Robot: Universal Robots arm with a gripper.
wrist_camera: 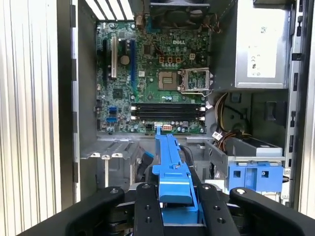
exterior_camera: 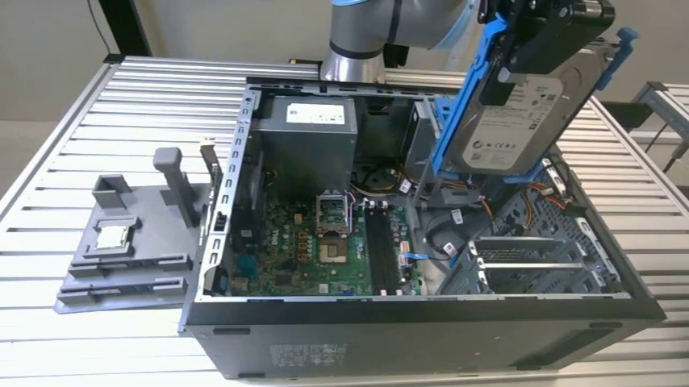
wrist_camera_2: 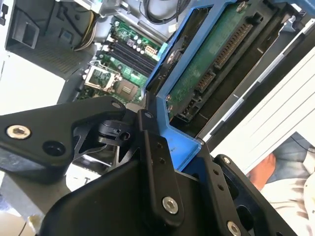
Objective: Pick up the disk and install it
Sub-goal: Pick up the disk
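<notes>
Pincer [exterior_camera: 544, 28] is closed on the disk [exterior_camera: 515, 113], with the fingers [wrist_camera: 147, 211] bracketing one short end at the blue rails [exterior_camera: 454, 113].

The disk runs straight out from the fingertips and is steeply tilted. Its far end hangs low over the open computer case [exterior_camera: 431, 330], clear of the motherboard [wrist_camera: 157, 73] further beyond. It's not seated in anything.

Handling, my read:
- Rigid metal body, dense for its size, shock-sensitive, so no knocks against the chassis.
- The second wrist view shows the bare circuit board [wrist_camera_2: 221, 49] and its connector on the underside. Keep contact off those and off the label face.
- The rails are thin plastic, probably slick with a bit of flex.
- An end grip leaves a long lever, so it could pivot in the fingers. Clamping across the rail-side edges nearer mid-length would be firmer.
</notes>
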